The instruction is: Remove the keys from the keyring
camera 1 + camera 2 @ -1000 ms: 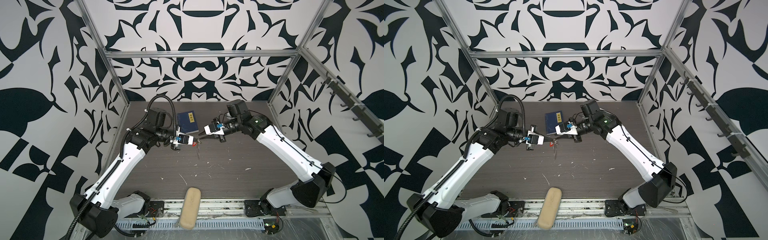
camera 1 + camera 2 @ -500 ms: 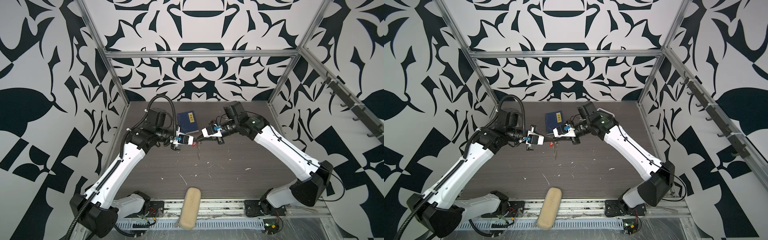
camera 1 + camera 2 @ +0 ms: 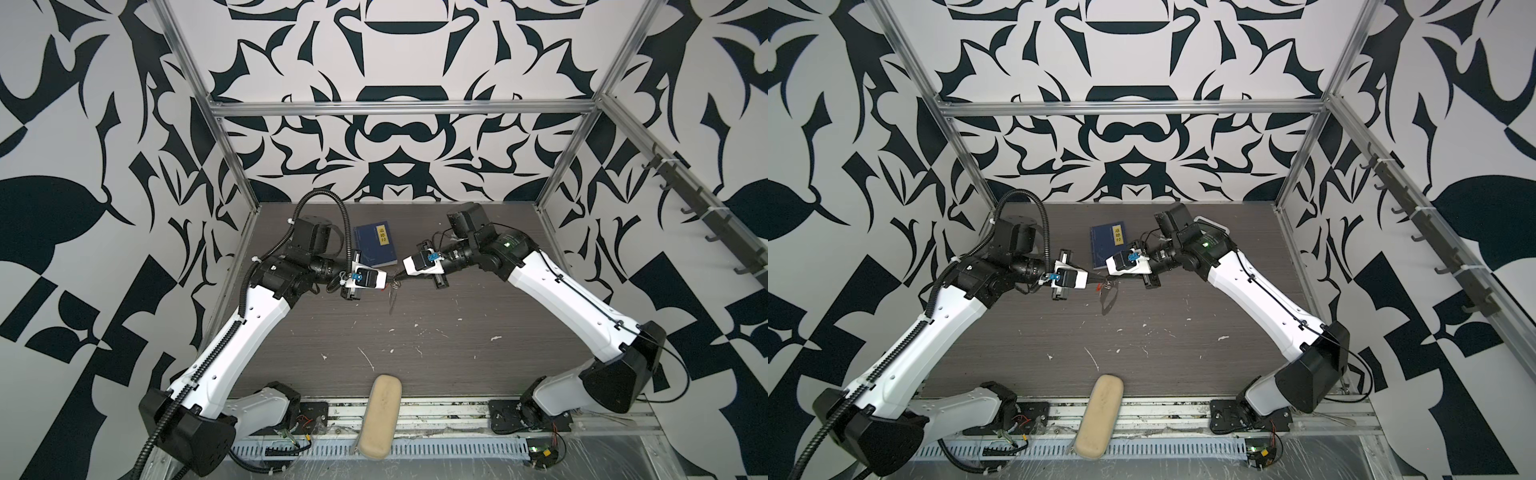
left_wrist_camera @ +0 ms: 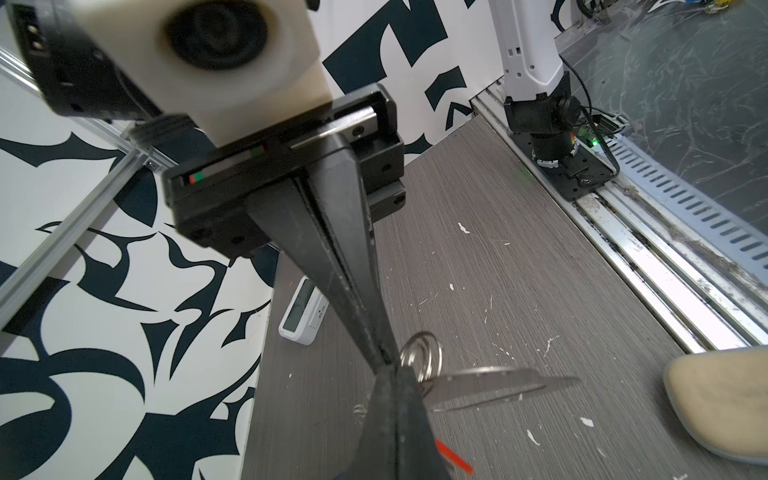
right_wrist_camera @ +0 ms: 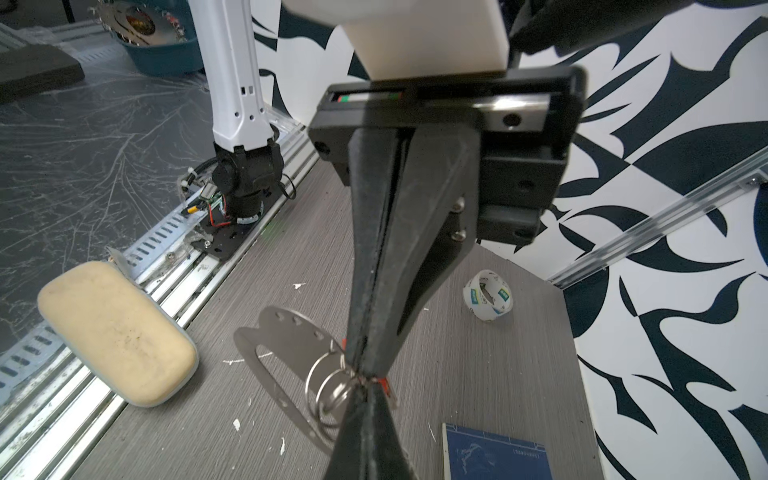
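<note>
Hanging above the middle of the dark tabletop (image 3: 415, 353) in both top views, the keyring (image 3: 392, 300) dangles as a thin grey loop clear of the surface, with the keys (image 3: 390, 286) and their red tag bunched at its top. The left end effector (image 3: 387, 285) and the right end effector (image 3: 397, 281) meet nose to nose at that bunch, each with its fingers pressed together. A blue book (image 3: 376, 246) lies just behind them, and a beige case (image 3: 380, 415) straddles the front edge, well apart.

From the left wrist, the left end effector (image 4: 388, 370) is clamped on the keys (image 4: 454, 454), whose red tag sticks out beside its fingers. The right end effector (image 4: 383, 356) comes in tip to tip, also closed. The wire rings (image 4: 422, 353) and the flat grey keyring (image 4: 490, 386) jut sideways from the meeting point. A small white display unit (image 4: 301, 311) lies on the tabletop by the wall.

From the right wrist, the right end effector (image 5: 362, 371) is squeezed onto the wire rings (image 5: 328, 386) at the top of the keyring (image 5: 278, 345), a flat loop with small holes hanging free. The left end effector (image 5: 366, 390) pinches from the other side, with a sliver of red from the keys (image 5: 387, 386) at the joint. A tape roll (image 5: 488, 301) and the blue book (image 5: 494, 457) rest on the tabletop beyond
</note>
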Robot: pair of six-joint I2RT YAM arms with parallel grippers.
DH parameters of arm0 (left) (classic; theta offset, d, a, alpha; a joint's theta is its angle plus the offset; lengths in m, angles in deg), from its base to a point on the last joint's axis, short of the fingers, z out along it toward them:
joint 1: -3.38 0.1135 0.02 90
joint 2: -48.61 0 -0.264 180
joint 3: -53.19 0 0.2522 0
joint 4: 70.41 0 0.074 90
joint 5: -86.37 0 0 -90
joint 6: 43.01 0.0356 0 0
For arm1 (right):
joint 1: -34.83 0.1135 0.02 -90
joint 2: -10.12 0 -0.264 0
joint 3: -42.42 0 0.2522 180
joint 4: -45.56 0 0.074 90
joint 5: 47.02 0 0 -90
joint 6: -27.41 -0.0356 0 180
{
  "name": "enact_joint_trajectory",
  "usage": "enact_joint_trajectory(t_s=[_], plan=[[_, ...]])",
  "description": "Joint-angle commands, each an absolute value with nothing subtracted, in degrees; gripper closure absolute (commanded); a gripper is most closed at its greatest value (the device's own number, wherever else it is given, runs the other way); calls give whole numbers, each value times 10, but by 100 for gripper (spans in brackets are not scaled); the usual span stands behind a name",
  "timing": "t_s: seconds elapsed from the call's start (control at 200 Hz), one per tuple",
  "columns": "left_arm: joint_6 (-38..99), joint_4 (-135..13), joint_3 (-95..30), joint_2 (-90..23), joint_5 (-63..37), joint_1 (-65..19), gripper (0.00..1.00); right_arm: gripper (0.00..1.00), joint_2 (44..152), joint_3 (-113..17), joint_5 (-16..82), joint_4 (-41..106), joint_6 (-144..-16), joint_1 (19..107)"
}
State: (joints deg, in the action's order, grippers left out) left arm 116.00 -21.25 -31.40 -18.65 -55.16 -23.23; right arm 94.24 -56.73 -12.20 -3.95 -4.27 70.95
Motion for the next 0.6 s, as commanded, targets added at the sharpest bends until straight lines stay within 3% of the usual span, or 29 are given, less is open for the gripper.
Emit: enact_joint_trajectory(t_s=[0.0, 0.29, 0.46, 0.595], plan=[[1156, -215, -301, -167, -562, -220, 100, 100, 903, -549, -183, 37, -104, 695], [1132, -249, -280, -152, -566, -213, 100, 100, 884, -514, -254, 162, -200, 675], [1126, -266, -278, -151, -567, -213, 100, 100, 865, -441, -273, 356, -347, 670], [1120, -283, -284, -151, -571, -213, 100, 100, 868, -451, -236, 228, -253, 673]])
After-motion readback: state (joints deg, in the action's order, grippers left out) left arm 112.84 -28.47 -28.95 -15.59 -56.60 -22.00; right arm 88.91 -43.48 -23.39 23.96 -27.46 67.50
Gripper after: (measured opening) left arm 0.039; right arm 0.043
